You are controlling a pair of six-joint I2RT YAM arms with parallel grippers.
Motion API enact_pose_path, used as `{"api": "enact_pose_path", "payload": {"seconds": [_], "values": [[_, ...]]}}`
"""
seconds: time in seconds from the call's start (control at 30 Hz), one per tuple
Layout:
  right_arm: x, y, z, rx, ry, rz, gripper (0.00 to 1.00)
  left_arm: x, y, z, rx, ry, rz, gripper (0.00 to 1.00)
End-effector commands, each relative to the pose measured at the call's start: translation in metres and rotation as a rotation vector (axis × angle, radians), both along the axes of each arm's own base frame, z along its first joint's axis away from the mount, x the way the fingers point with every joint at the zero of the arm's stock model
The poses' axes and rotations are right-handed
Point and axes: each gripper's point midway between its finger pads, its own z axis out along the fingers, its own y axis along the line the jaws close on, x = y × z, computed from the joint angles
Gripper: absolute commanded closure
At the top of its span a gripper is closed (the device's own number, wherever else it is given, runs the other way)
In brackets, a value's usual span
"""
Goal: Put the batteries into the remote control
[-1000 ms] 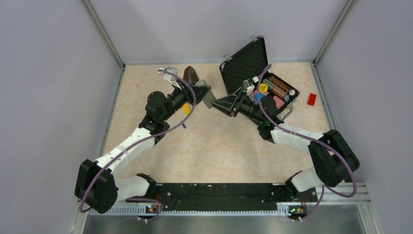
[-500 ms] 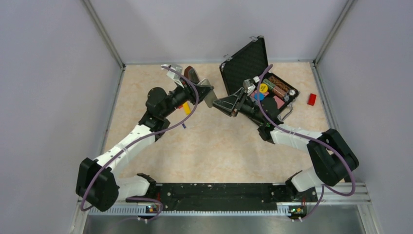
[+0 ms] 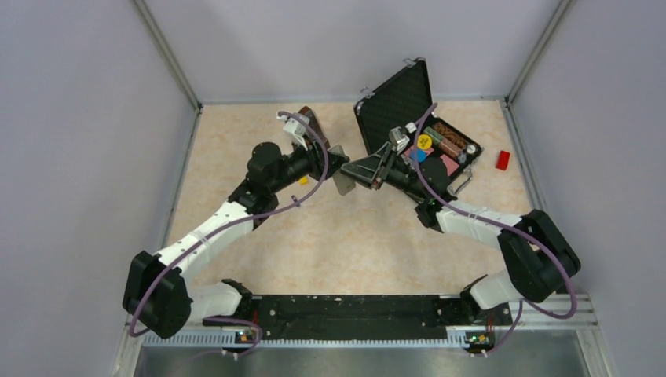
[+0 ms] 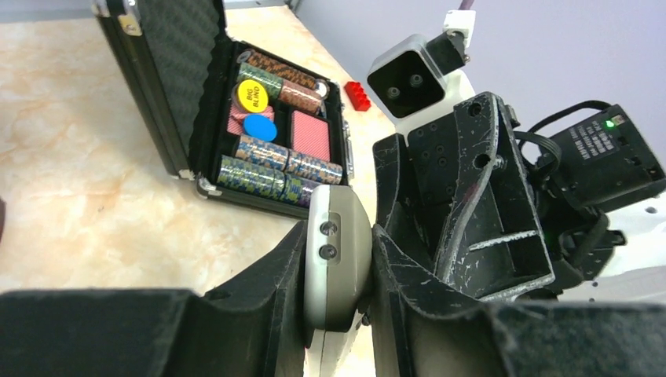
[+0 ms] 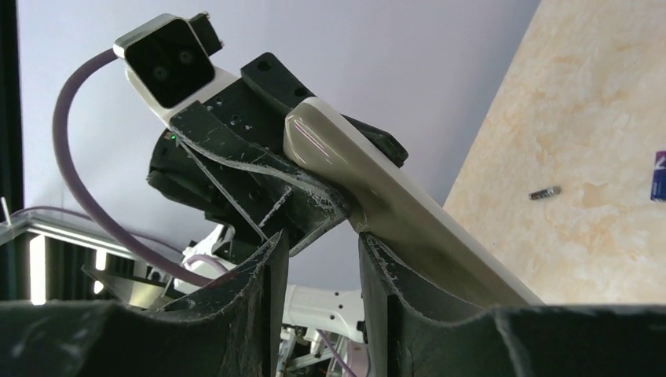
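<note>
My left gripper (image 4: 338,228) is shut on the remote control (image 4: 338,259), which shows end-on between its fingers with the grey back to the right. From above, the remote (image 3: 343,179) hangs tilted over the table's middle, left gripper (image 3: 338,166) on it. My right gripper (image 3: 360,170) faces it from the right and stands open (image 5: 320,239) with nothing in the gap. The remote's grey back (image 5: 408,204) lies against the outer side of one right fingertip (image 5: 369,239). A bluish-purple battery (image 5: 658,177) lies on the table (image 3: 297,202). A small dark grey piece (image 5: 544,192) lies near it.
An open black case (image 3: 393,102) with poker chips and cards stands at the back right (image 4: 169,78). A red block (image 3: 503,159) lies to its right. A yellow block (image 3: 302,181) sits under the left arm. A brown object (image 3: 312,120) stands at the back.
My left arm has moved down and a little nearer with the remote, keeping it at the right gripper's fingers. The right arm has hardly moved.
</note>
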Motion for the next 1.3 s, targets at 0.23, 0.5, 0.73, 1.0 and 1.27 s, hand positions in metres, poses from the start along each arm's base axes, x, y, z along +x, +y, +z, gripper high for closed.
{"api": "enact_pose_path", "payload": {"seconds": [0.23, 0.5, 0.73, 1.0, 1.27], "values": [[0.028, -0.026, -0.097, -0.518, 0.264, -0.224, 0.58, -0.005, 0.017, -0.022, -0.236, 0.147, 0.227, 1.0], [0.021, -0.041, -0.146, -0.73, 0.238, -0.201, 0.36, 0.014, 0.028, -0.084, -0.284, 0.295, 0.435, 1.0], [0.002, -0.039, -0.124, -0.85, -0.361, 0.022, 0.31, 0.016, 0.031, -0.11, -0.256, 0.368, 0.481, 1.0], [-0.011, -0.011, -0.108, -0.829, -0.581, 0.23, 0.23, 0.003, 0.022, -0.101, -0.222, 0.372, 0.392, 1.0], [-0.031, 0.018, -0.132, -0.924, -0.671, 0.323, 0.23, -0.01, 0.022, -0.081, -0.235, 0.365, 0.344, 1.0]]}}
